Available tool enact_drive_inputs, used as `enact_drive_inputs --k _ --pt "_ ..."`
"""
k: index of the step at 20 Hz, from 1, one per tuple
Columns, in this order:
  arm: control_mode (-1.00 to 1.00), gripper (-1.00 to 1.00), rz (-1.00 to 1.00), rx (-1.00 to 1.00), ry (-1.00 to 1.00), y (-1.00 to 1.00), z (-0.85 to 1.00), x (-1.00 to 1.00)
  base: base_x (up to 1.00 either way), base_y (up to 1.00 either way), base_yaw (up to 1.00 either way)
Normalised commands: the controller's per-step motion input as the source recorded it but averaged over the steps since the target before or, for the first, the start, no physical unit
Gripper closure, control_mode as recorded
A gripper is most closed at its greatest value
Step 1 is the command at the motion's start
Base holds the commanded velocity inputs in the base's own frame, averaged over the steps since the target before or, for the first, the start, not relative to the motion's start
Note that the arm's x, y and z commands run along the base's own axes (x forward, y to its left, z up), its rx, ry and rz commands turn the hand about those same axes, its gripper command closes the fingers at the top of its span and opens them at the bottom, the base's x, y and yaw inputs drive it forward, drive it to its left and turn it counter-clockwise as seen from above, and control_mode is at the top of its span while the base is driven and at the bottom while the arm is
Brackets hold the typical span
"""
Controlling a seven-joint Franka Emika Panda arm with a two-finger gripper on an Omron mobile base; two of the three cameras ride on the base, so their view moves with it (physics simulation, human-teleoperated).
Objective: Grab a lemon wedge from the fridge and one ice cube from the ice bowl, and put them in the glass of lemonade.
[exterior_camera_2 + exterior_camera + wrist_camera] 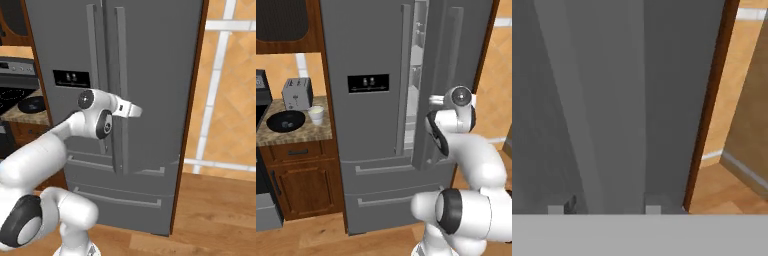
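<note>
The tall grey French-door fridge [376, 120] stands with its right door ajar, pale shelves showing through the gap. The two-finger gripper [604, 207] sits at the long vertical handle [120, 90], which runs up between the fingertips; whether they've clamped, I cannot tell. That door is stiff and heavy: take the handle mid-length. Well off to the fingers' side, a speckled stone counter [293, 132] carries the shallow black ice bowl [286, 121] and small whitish glass of lemonade [316, 115].

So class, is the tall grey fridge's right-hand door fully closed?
No: in the left base view the tall grey fridge's right door stands ajar, showing shelves inside.
</note>
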Motion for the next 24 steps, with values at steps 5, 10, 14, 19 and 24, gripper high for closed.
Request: enact_drive_inputs --k 5,10,14,19,24 --pt "-1.0 1.0 -0.39 0.06 0.0 -1.0 0.96 -1.0 0.0 0.0 0.0" --pt "-1.0 -1.0 -0.38 0.08 0.0 -0.78 0.94 -1.0 0.0 0.0 0.0" --pt "-1.0 -1.0 -0.13 -0.02 0.0 0.4 0.79 -1.0 0.0 0.0 0.0" --pt "-1.0 -1.0 0.0 -0.18 -0.02 1.0 0.34 -0.79 0.0 0.0 0.0" --pt "-1.0 -1.0 -0.14 -0.12 -0.13 1.0 0.0 0.41 0.0 0.0 0.0"
